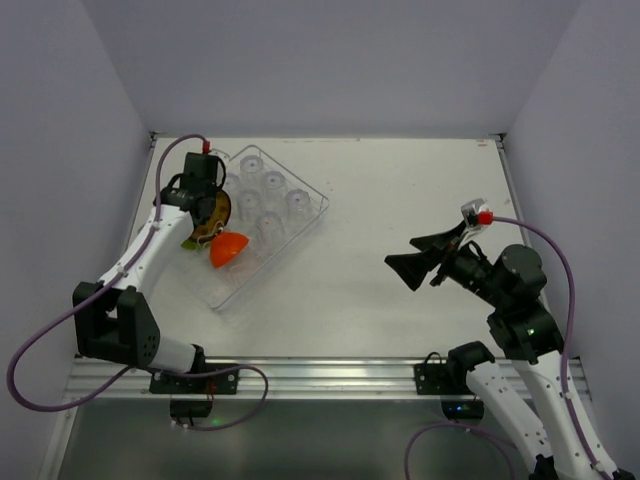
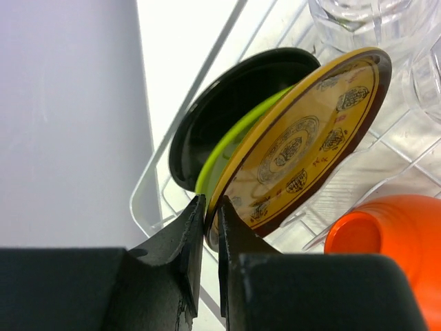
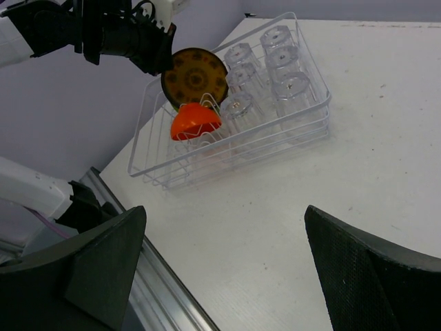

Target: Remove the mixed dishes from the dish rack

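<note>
Left arm (image 1: 150, 240) is reaching over the left end of the dish rack (image 3: 220, 162), which is sitting on the far left part of the table (image 1: 400, 180). Left gripper (image 2: 210, 207) is closing to a narrow gap, and the rim of the patterned plate (image 2: 303, 145), yellow with a dark border, is sitting between its fingers. That plate is leaning on edge in the rack. Directly behind it a lime-green plate (image 2: 231, 141) is showing as a thin crescent, and a black plate (image 2: 207, 117) is standing behind that. Just right of the plates, the orange bowl (image 2: 386, 234) is lying tipped on the prongs. Six clear cups (image 3: 282, 61) are standing in two rows, filling the rack's far end. Right gripper (image 1: 403, 256) is hovering over bare table, well apart from the rack, jaws spread wide and holding nothing.
</note>
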Robot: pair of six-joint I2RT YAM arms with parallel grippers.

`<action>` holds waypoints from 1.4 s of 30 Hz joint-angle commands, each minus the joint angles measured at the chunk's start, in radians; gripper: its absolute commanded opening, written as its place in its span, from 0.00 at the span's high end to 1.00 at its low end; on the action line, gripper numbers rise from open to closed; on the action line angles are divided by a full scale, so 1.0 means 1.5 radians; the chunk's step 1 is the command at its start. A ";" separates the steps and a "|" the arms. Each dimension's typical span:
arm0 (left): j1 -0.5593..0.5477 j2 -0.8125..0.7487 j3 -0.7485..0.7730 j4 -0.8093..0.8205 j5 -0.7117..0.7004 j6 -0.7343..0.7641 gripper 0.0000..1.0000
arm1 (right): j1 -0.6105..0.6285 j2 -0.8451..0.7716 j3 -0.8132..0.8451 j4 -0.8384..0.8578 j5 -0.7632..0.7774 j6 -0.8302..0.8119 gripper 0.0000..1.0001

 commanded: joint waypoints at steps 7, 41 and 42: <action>-0.020 -0.050 -0.006 0.044 -0.035 0.028 1.00 | 0.003 -0.003 0.004 0.031 0.018 0.011 0.01; -0.033 -0.194 0.061 -0.065 0.025 -0.175 1.00 | 0.002 0.038 -0.004 0.051 0.030 0.040 0.01; -0.033 -0.192 0.068 -0.079 0.029 -0.188 1.00 | 0.002 0.041 -0.005 0.052 0.028 0.044 0.01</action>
